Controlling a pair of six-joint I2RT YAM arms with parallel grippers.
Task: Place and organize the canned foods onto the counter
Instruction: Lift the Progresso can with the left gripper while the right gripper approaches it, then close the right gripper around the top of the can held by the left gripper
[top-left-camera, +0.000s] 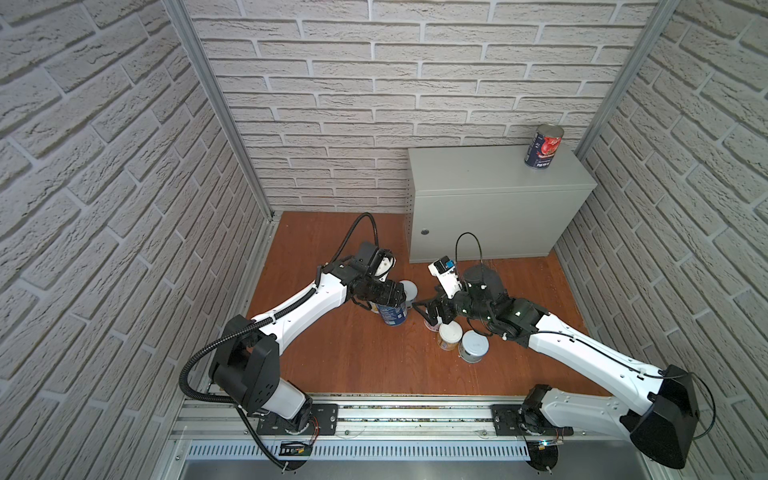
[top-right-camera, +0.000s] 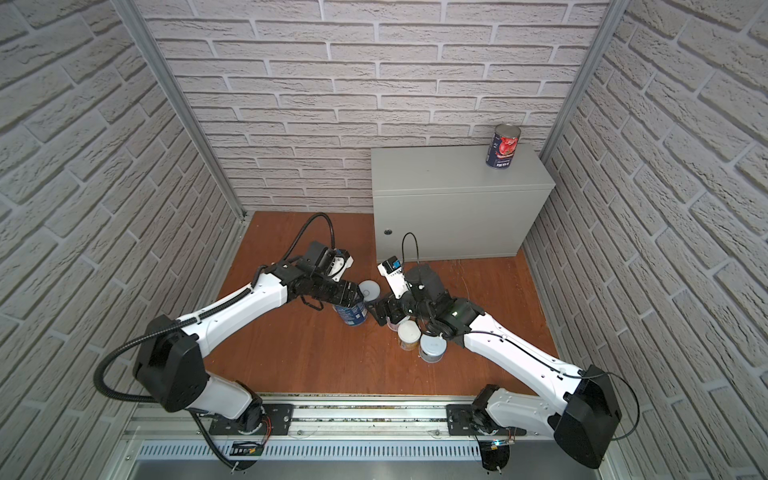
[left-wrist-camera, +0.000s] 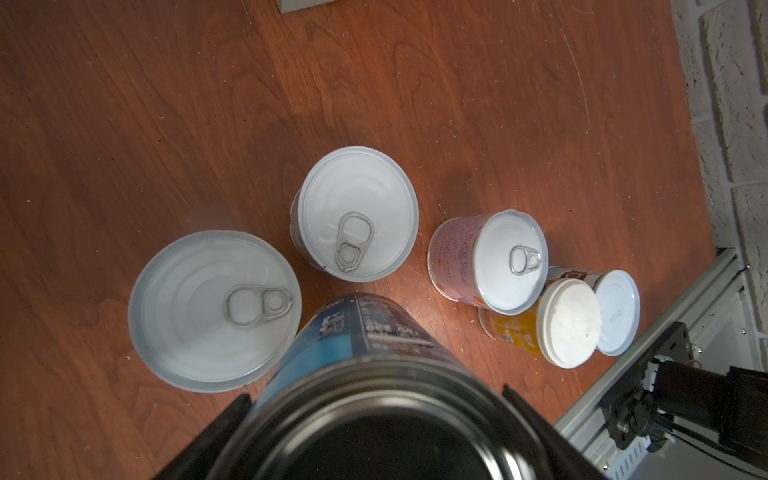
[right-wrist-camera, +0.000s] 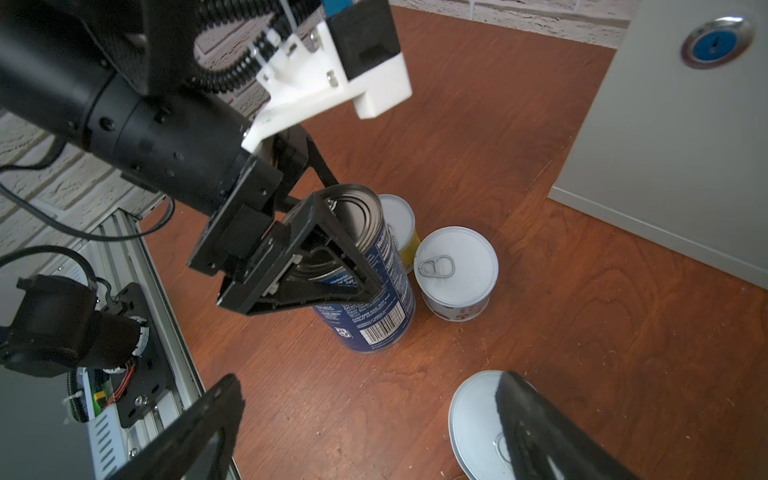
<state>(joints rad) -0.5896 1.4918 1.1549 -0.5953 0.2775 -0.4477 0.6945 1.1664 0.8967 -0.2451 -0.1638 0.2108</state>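
Here, left gripper (right-wrist-camera: 353, 237) clamps a blue tin (right-wrist-camera: 374, 316) standing on the floor (top-left-camera: 332, 353); right gripper (right-wrist-camera: 365, 395) hovers above a small tin (right-wrist-camera: 473, 415), jaws wide apart; second blue tin (top-left-camera: 543, 146) stands on the counter (top-left-camera: 478, 216), far right corner.

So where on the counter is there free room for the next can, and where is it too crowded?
The counter top is bare from its left edge across to the tall can in the back right corner. Crowded: the wooden floor in front, where short tins stand around the dark-blue can in the left gripper and under the open right gripper.
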